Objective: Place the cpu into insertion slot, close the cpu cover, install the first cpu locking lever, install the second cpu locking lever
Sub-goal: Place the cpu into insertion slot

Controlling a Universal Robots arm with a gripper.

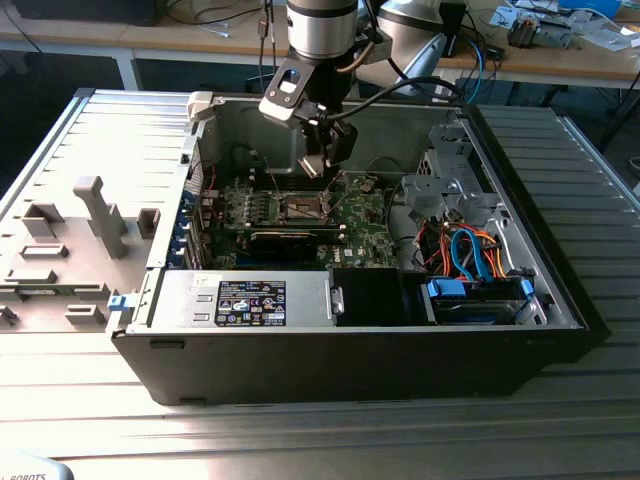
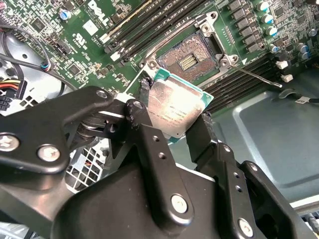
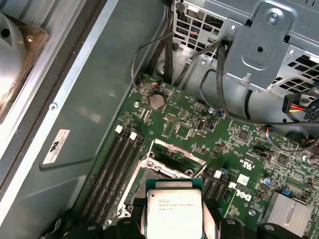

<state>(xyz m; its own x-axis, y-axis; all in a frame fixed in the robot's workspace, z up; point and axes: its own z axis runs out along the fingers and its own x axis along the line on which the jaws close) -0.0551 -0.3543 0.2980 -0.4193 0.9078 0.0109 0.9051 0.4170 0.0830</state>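
My gripper [image 2: 174, 112] is shut on the cpu [image 2: 173, 108], a small silver-topped square chip with a green edge, held by two black fingers [image 2: 145, 97] at opposite sides. The chip also appears in the first wrist view as the cpu [image 3: 173, 209]. It hangs above the green motherboard, a short way off the insertion slot [image 2: 192, 56], whose pin field lies bare inside a silvery frame. The cpu cover [image 3: 174, 152] stands tilted up at the socket's far edge. A thin locking lever [image 2: 256, 77] juts out beside the socket. In the exterior view the gripper [image 1: 318, 150] hovers over the socket [image 1: 300, 207].
The open black computer case [image 1: 560, 330] lies on a slatted metal table. Inside are memory slots [image 2: 139, 25], a metal drive cage [image 3: 264, 45], cable bundles [image 1: 470, 250] and the power supply [image 1: 250, 300]. A grey fixture block [image 1: 95, 215] stands at the exterior view's left.
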